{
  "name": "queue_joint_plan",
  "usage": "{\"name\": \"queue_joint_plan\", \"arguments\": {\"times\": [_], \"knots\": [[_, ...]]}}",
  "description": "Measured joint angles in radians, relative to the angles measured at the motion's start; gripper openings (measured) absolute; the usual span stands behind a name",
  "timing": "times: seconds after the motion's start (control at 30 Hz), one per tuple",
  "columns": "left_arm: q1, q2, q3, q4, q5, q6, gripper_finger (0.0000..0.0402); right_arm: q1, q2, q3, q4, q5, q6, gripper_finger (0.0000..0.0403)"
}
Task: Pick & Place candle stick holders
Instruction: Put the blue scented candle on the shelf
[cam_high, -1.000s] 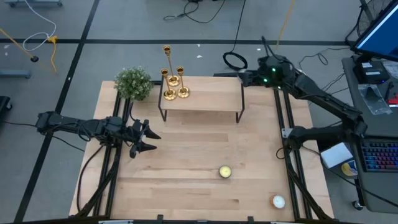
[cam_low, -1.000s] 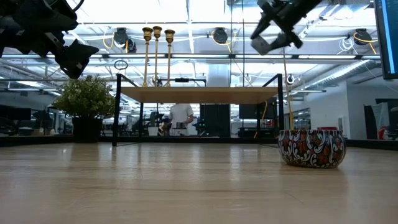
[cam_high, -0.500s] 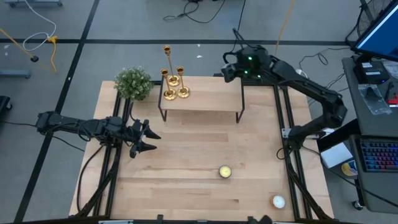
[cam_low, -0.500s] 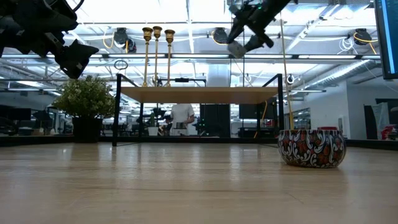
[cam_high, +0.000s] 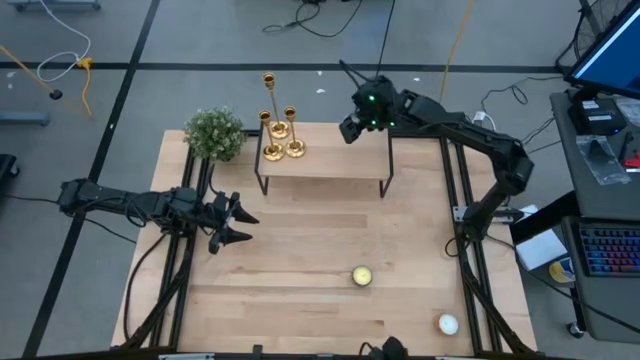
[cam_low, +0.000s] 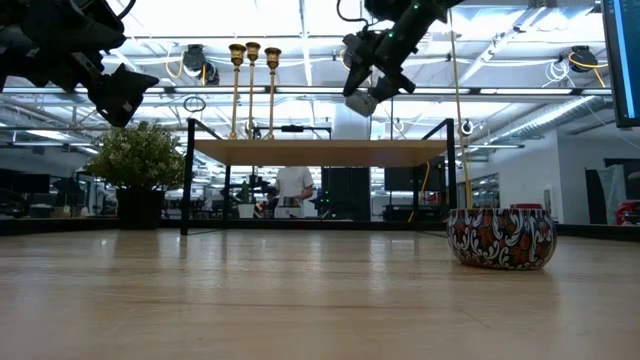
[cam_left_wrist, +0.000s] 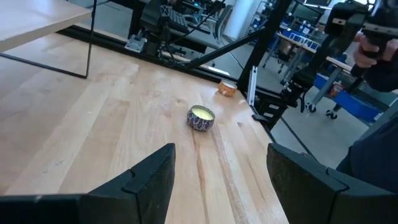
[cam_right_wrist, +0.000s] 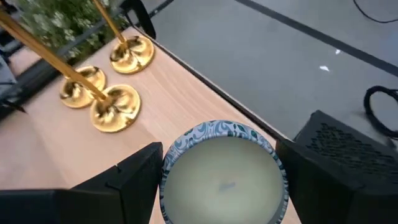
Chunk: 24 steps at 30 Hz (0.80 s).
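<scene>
Brass candlesticks: three candlesticks (cam_high: 278, 135) stand close together on the left end of the raised shelf (cam_high: 325, 160), round bases nearly touching; in the low view their stems (cam_low: 252, 90) rise side by side above the shelf top.
Shelf: pale wood top on thin black legs, set at the far side of the tabletop (cam_high: 300, 260).
Right tool: right tool (cam_high: 352, 128) hangs above the shelf's right part, well apart from the candlesticks; in the low view it (cam_low: 362, 98) sits high over the shelf.
Right tool state: its fingers (cam_right_wrist: 134, 177) are pinching a round candle tin (cam_right_wrist: 224, 171) with a blue-patterned rim and pale wax, held over the back edge of the shelf.
Wrist look: beyond the held tin, the three gold bases (cam_right_wrist: 115, 106) lie on the wood, with thin stems slanting away.
Left tool: left tool (cam_high: 232, 222) waits over the left side of the tabletop, in front of the shelf's left leg.
Left tool state: its fingers (cam_left_wrist: 146, 180) are spread wide with nothing between them.
Plant: small green bush (cam_high: 214, 133) at the far left corner, just beside the shelf.
Patterned tin: a second candle tin (cam_high: 361, 276) sits on the tabletop near the front, right of middle; close up in the low view (cam_low: 500, 238).
White candle: a small pale candle (cam_high: 447, 323) lies near the front right corner.
</scene>
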Motion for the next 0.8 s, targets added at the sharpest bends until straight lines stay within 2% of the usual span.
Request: {"name": "queue_joint_plan", "arguments": {"times": [0.47, 0.8], "knots": [[0.000, 0.000, 0.000, 0.000, -0.001, -0.008, 0.0253, 0.009, 0.181, 0.163, -0.114, 0.005, -0.123, 0.0281], [0.000, 0.000, 0.000, 0.000, -0.001, -0.008, 0.0253, 0.008, 0.237, 0.169, -0.156, 0.009, -0.138, 0.0281]]}}
